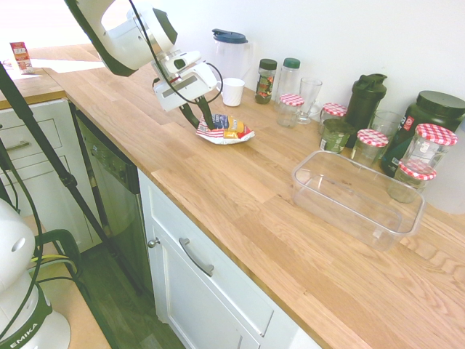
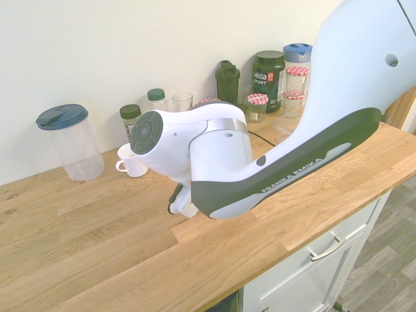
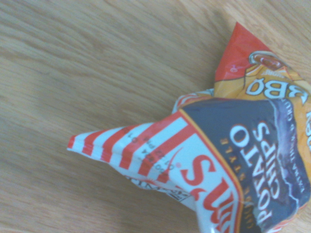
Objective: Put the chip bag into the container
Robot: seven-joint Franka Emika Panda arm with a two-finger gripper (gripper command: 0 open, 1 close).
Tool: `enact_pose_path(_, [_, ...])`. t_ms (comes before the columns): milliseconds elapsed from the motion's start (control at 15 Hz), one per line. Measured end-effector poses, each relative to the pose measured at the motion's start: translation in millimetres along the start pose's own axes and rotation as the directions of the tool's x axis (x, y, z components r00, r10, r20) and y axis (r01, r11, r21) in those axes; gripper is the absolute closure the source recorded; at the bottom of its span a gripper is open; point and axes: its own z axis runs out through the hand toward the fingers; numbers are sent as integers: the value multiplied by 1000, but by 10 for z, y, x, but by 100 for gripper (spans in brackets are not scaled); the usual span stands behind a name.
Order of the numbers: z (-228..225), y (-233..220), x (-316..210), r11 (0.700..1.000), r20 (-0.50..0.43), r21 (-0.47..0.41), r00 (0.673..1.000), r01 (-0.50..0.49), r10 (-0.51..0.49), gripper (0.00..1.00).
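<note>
We see the container (image 1: 357,198) empty on the worktop (image 1: 240,218), nearest us. Farther back lies the chip bag (image 1: 226,131), flat, long axis along the worktop. Our gripper (image 1: 203,121) touches its end, fingers part-open; grip unclear.

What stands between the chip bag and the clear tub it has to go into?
Nothing visible: only bare wooden countertop lies between the crumpled red-striped foil chip bag and the clear rectangular plastic container; the jars stand behind.
</note>
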Motion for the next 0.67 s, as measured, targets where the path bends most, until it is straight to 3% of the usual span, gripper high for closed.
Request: enact_pose_path(667, [126,9,-60,1000,-8,-9,1000,-16,16,100])
